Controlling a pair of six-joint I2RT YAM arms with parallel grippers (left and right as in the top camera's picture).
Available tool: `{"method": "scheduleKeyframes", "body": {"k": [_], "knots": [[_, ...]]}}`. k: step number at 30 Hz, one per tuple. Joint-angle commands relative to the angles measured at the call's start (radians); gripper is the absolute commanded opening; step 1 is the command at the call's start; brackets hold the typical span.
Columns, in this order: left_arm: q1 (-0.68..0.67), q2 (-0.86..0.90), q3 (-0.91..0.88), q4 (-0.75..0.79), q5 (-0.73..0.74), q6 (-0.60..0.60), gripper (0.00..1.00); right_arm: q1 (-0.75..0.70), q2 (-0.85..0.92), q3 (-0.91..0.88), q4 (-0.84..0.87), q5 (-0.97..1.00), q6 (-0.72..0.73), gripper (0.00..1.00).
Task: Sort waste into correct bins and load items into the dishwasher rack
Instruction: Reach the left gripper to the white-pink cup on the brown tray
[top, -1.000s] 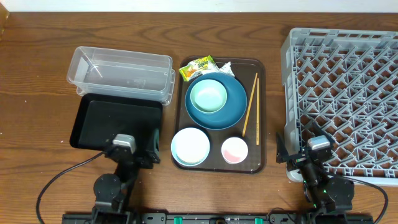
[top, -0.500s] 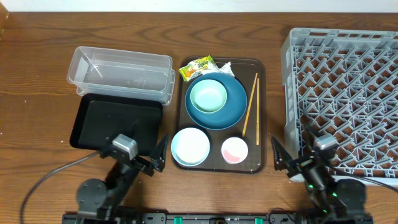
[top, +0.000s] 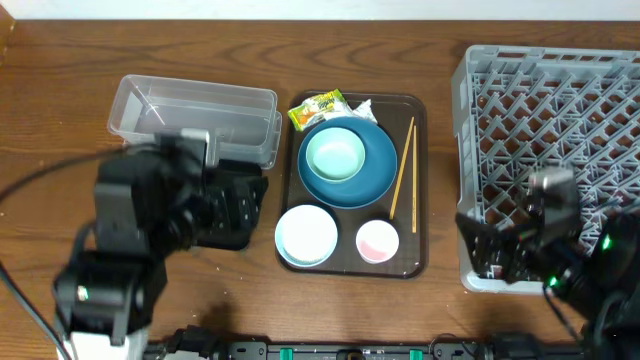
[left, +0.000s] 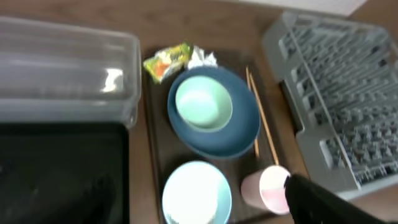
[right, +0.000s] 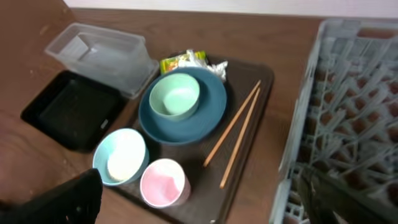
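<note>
Lying along the right side of the brown serving tray (top: 417, 245), long axis running from its near edge to its far edge, the wooden chopsticks (top: 402, 182) sit closer to the right gripper (right: 199, 182) than the left gripper (top: 238, 205), both spread wide and empty.

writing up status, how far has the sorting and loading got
Done: nothing; no dishes show in the rack, no waste in the tub. In hand: nothing; left tool and right tool are open. Left: wrapper, tissue, blue bowl, green bowl, white bowl, cup and chopsticks on the brown tray.
</note>
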Motion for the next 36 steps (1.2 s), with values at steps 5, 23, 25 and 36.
{"method": "scheduleKeyframes", "body": {"k": [5, 23, 25, 36], "knots": [[0.005, 0.076, 0.142, -0.074, -0.050, 0.020, 0.89, -0.008, 0.129, 0.117, -0.036, -0.039, -0.086, 0.99], [0.005, 0.093, 0.140, -0.129, -0.057, 0.019, 0.89, 0.494, 0.462, 0.084, -0.074, 0.267, 0.287, 0.94], [0.005, 0.093, 0.140, -0.154, -0.053, 0.006, 0.89, 0.511, 0.489, 0.084, -0.069, 0.301, 0.328, 0.96], [-0.203, 0.208, 0.086, -0.184, 0.071, 0.016, 0.93, 0.314, 0.432, 0.086, -0.020, 0.393, 0.510, 0.97]]}}
